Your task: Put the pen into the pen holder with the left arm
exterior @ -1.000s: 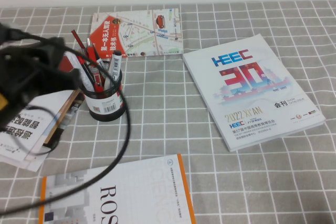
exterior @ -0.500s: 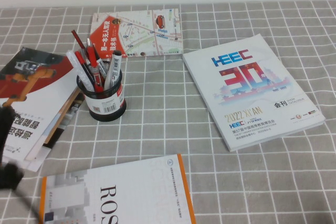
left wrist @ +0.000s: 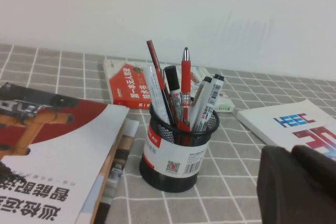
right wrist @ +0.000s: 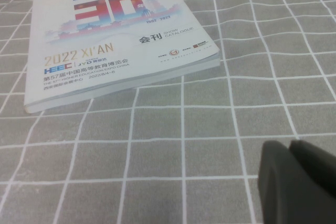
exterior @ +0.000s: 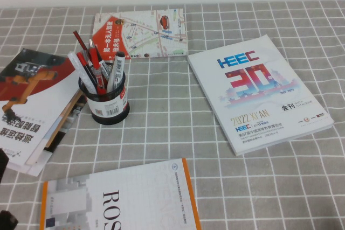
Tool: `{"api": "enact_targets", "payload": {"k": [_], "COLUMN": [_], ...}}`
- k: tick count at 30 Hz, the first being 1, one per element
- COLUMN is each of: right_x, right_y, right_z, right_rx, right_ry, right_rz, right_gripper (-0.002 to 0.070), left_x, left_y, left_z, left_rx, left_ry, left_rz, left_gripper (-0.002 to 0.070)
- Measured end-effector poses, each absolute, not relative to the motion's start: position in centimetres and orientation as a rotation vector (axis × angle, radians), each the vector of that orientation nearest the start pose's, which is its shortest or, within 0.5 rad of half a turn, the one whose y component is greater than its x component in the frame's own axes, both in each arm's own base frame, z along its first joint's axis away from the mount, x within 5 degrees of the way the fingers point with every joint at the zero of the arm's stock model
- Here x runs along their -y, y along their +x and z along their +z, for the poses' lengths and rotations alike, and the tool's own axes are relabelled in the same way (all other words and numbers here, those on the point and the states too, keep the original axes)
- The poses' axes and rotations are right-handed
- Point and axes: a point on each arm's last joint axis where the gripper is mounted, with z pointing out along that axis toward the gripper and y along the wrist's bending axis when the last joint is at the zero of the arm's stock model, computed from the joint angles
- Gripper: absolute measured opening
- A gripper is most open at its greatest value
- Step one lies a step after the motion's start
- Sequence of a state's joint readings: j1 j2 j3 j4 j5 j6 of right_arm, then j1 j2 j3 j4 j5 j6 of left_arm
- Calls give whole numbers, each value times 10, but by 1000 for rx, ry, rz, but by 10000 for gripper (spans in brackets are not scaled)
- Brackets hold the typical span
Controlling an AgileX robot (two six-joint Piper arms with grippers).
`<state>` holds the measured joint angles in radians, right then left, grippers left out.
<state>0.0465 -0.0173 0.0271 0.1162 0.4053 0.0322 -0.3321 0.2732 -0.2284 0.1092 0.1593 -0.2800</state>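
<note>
High view: a black mesh pen holder (exterior: pixel 106 102) is seen upright on the grid-patterned table (exterior: pixel 178 111), packed with red, black and white pens (exterior: pixel 97 71). It is flanked by a stack of magazines (exterior: pixel 32 106), with a map booklet (exterior: pixel 140 32) behind it, a white HEEC catalogue (exterior: pixel 257 91) well apart on the other side, and an orange-edged book (exterior: pixel 121 197) nearer the robot. Only a dark sliver of the left arm is caught at the lower left edge.

Left wrist view: the pen holder (left wrist: pixel 177 150) and its pens (left wrist: pixel 185 90) are shown beside the magazines (left wrist: pixel 52 145). The left hand (left wrist: pixel 299 184) is seen as a dark mass near the holder, apparently pressed together with nothing between its fingers.

Right wrist view: the right hand (right wrist: pixel 296 179) is held over bare table (right wrist: pixel 157 161) near the catalogue (right wrist: pixel 113 30), its fingers pressed together on nothing.
</note>
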Motion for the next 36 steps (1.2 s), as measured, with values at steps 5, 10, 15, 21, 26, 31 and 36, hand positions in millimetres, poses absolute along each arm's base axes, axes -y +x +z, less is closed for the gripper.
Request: {"api": "enact_targets", "payload": {"k": [5, 10, 15, 21, 26, 31, 36], "right_x": [-7, -7, -7, -7, -7, -7, -7], "right_y": [51, 51, 51, 51, 51, 51, 51], "right_z": [169, 169, 169, 169, 169, 169, 169], "right_rx": [-1899, -1899, -1899, -1898, -1898, -1899, -1898], "right_ry": [57, 57, 58, 62, 65, 68, 69], "right_rz": [170, 170, 171, 178, 184, 188, 190], "right_gripper": [-15, -15, -15, -15, -15, -15, -15], "left_x": [24, 22, 12, 4, 5, 6, 6], "left_y": [74, 74, 67, 58, 56, 54, 52], "left_z": [254, 234, 209, 191, 187, 177, 172], "left_rx": [-1734, -1787, -1752, -1676, -1711, -1814, -1874], "left_ry": [124, 118, 14, -81, -28, 36, 66], "left_rz": [-352, -321, -256, -182, -131, -91, -73], "left_gripper": [0, 0, 0, 0, 0, 0, 0]}}
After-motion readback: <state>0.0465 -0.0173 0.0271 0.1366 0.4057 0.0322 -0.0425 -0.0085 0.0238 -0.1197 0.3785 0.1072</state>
